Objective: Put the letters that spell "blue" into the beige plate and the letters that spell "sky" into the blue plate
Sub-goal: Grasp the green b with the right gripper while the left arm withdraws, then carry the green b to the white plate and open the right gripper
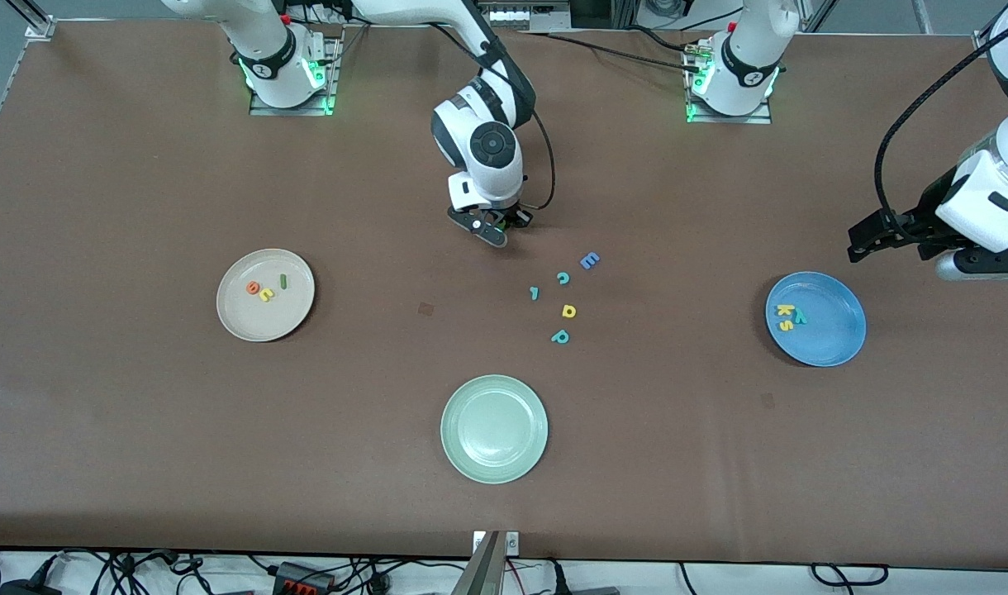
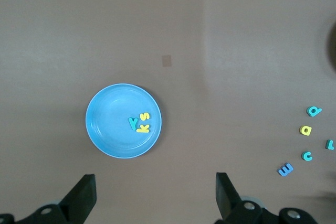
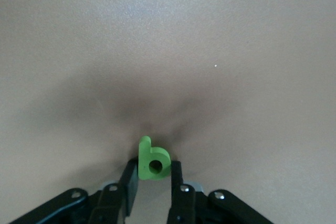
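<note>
My right gripper [image 3: 152,167] is down at the table's middle, its fingers pressed on both sides of the green b [image 3: 153,160]. The beige plate [image 1: 244,318] toward the right arm's end holds the orange e [image 1: 254,288], yellow u [image 1: 266,294] and dark green l [image 1: 283,282]. The blue plate [image 1: 830,339] toward the left arm's end holds the yellow k [image 1: 784,311], yellow s [image 1: 786,325] and teal y [image 1: 799,316]. My left gripper [image 1: 863,240] hangs open and empty above the table beside the blue plate [image 2: 107,129].
Loose letters lie nearer the front camera than the right gripper: a blue E [image 1: 589,261], teal c [image 1: 563,278], small teal piece [image 1: 534,292], yellow letter [image 1: 568,311] and teal p [image 1: 560,336]. A pale green plate [image 1: 494,428] sits near the front edge.
</note>
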Controlling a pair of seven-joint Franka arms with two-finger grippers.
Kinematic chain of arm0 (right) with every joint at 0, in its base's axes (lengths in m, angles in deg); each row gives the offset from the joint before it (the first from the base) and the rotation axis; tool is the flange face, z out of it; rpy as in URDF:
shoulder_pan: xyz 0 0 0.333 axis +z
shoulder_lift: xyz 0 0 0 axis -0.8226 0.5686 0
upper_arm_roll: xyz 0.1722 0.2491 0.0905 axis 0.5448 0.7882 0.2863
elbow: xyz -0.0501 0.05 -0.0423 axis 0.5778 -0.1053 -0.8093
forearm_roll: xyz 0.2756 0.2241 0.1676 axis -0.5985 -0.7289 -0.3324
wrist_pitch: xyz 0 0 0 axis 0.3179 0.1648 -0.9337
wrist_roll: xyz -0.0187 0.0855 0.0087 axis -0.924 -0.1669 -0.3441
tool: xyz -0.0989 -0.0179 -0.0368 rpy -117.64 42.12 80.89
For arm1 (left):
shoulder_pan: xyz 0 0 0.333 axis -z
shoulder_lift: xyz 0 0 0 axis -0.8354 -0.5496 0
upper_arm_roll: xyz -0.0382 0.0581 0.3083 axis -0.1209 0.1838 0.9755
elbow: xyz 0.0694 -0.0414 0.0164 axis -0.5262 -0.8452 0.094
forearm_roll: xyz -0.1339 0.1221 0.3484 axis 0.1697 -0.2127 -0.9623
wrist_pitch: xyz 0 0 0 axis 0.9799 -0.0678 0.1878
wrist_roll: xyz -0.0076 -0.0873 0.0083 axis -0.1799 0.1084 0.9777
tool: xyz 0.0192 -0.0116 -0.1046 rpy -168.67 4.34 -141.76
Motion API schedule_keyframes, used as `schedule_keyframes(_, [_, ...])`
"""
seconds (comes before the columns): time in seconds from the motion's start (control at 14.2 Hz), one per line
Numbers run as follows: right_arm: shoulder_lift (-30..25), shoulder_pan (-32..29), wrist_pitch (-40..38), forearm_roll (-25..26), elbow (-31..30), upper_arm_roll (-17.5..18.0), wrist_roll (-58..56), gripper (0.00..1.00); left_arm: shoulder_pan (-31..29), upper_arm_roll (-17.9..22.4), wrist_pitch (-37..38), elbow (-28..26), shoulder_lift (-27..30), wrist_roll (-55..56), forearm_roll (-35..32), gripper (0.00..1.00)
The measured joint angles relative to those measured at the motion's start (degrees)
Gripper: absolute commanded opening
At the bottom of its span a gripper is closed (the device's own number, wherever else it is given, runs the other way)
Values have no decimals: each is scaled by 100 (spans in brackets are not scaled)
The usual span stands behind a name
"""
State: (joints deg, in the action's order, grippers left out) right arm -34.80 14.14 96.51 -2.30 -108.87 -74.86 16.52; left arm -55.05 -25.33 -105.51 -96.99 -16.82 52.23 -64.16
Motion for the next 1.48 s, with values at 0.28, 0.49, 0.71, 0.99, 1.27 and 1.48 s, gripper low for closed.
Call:
schedule_keyframes(0.28, [1, -9, -1, 0, 0, -8, -47, 19, 0, 0, 4, 0, 0, 0, 0, 100])
schedule_keyframes(0.49, [-5, -17, 17, 1, 28, -130, -234, 19, 2, 0, 4, 0, 1, 1, 0, 100])
schedule_keyframes(0.71, [-103, -17, -12, 2, 157, -578, -588, 19, 4, 0, 6, 0, 1, 1, 0, 100])
schedule_keyframes(0.99, [-272, -42, -676, 5, 228, -1584, -1919, 19, 3, 2, 11, 0, 1, 1, 0, 100])
schedule_keyframes(1.27, [-284, -309, -1729, 5, 214, -2581, -4025, 19, 0, 27, 39, 0, 1, 3, 0, 100])
schedule_keyframes(1.48, [-280, -922, -2215, 5, 109, -2778, -5407, 19, 5, 28, 66, 0, 1, 3, 0, 100])
